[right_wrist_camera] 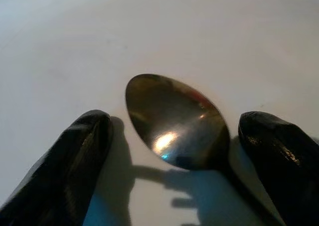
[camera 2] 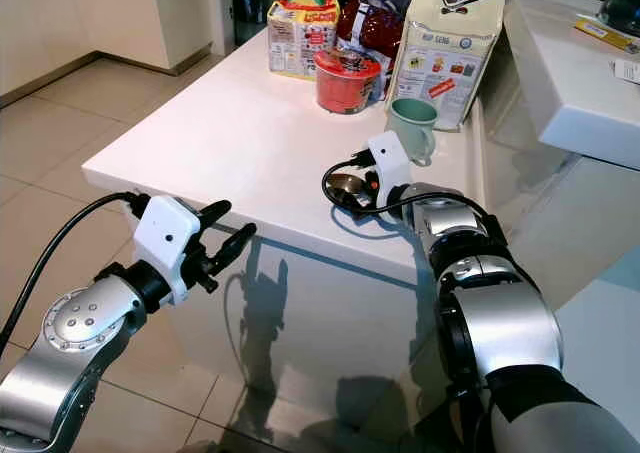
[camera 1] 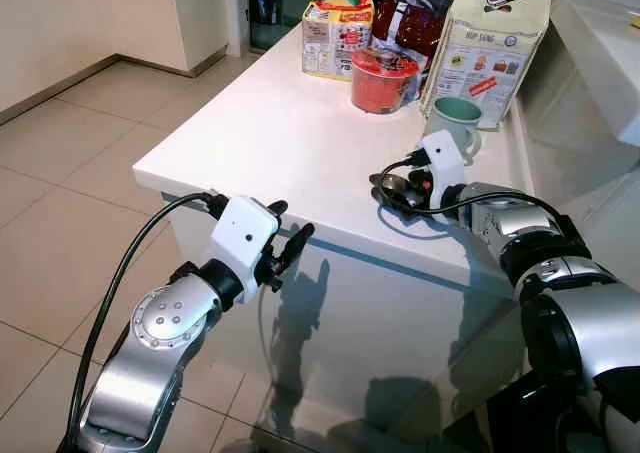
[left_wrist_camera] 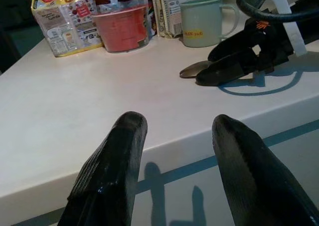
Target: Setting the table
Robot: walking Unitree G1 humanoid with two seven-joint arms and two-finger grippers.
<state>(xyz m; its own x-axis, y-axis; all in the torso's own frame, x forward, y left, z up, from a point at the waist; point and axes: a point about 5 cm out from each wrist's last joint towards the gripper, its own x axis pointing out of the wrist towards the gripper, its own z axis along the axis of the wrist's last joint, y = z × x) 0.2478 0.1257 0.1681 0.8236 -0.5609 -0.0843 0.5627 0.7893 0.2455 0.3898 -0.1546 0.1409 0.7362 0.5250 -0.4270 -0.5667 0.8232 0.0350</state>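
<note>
Cream paper bag (camera 1: pixel 487 53), at 12 o'clock end of worktop (camera 1: pixel 270 143): blue heading on front label, seemingly "HUP SENG"; smaller print below too small to read. Pale green mug (left_wrist_camera: pixel 204 20): small yellow-red mark near base, illegible. Yellow packet (camera 1: pixel 337 35) and red tub (camera 1: pixel 382 79): printed labels, wording too blurred to read.
</note>
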